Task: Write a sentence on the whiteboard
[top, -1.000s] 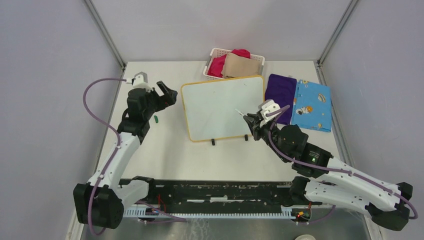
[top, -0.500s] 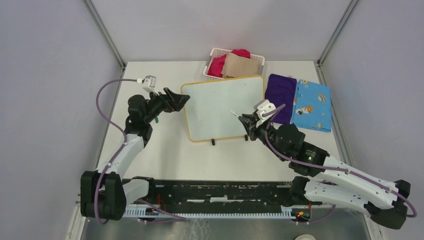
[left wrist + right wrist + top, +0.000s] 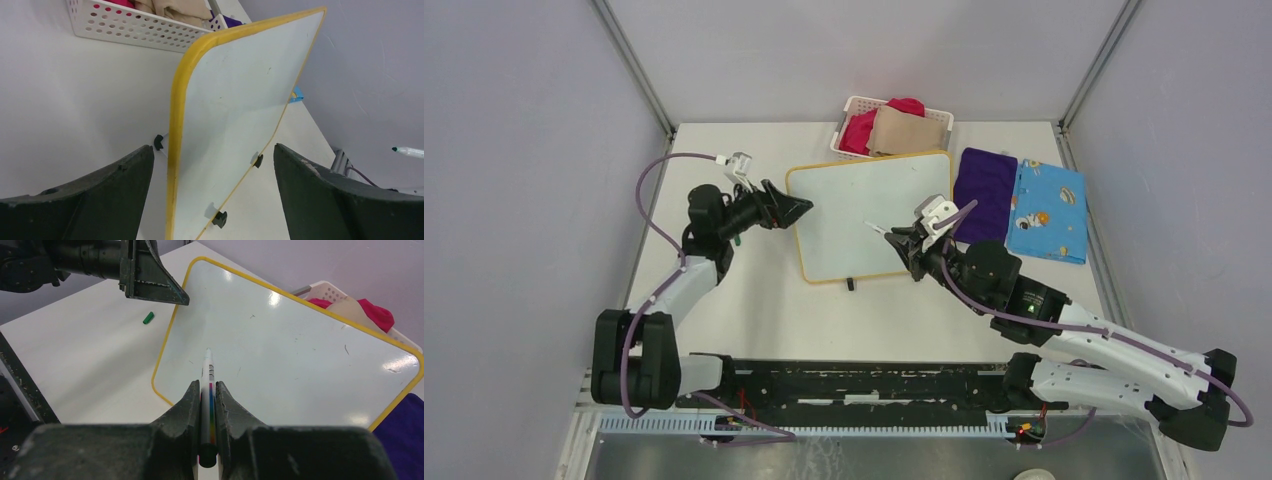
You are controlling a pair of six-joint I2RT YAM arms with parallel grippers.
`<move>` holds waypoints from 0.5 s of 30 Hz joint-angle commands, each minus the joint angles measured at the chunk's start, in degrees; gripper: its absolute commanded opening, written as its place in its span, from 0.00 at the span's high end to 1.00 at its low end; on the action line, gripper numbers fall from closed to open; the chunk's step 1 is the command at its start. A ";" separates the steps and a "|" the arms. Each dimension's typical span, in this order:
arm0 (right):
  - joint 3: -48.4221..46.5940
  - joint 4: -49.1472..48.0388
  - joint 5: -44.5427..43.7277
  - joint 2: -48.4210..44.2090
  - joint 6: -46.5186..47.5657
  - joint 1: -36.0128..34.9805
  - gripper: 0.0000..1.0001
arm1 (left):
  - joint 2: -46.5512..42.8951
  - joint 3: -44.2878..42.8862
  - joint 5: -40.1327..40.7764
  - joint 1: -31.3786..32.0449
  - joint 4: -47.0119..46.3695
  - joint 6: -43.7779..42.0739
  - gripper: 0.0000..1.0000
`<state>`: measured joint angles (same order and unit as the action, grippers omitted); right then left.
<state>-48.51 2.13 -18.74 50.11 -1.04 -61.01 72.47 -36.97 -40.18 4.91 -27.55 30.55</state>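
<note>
At worktop centre, whiteboard just beside the basket, both tools at it
Jaws spread wide, left tool sits at the board's left edge, gripping nothing; right tool clamped on a marker, tip over the board face

Whiteboard right foot hidden behind right gripper; marker rear buried between its fingers; basket behind whiteboard cropped in left wrist view.
</note>
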 commanded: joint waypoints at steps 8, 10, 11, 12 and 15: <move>-2.29 -4.30 2.02 -0.12 0.44 -0.14 1.00 | 0.97 3.74 -7.66 -3.19 -4.36 2.39 0.05; -1.98 -4.62 2.33 -0.25 0.59 -0.11 1.00 | -0.85 5.10 -6.53 -3.24 -2.43 1.14 0.04; -1.69 -4.96 2.43 -0.28 0.55 -0.18 1.00 | -1.02 5.56 -6.75 -3.24 -1.88 0.79 0.05; -1.30 -5.34 2.56 -0.31 0.58 -0.09 1.00 | -0.84 5.88 -7.43 -3.24 -1.82 0.41 0.06; -0.37 -6.55 2.89 -0.20 0.55 -0.12 1.00 | 1.25 6.57 -10.51 -3.24 -6.55 2.71 0.12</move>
<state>-48.66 0.21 -16.69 50.26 -0.99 -61.01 73.12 -31.09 -47.03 1.93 -29.30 30.79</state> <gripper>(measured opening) 0.164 0.912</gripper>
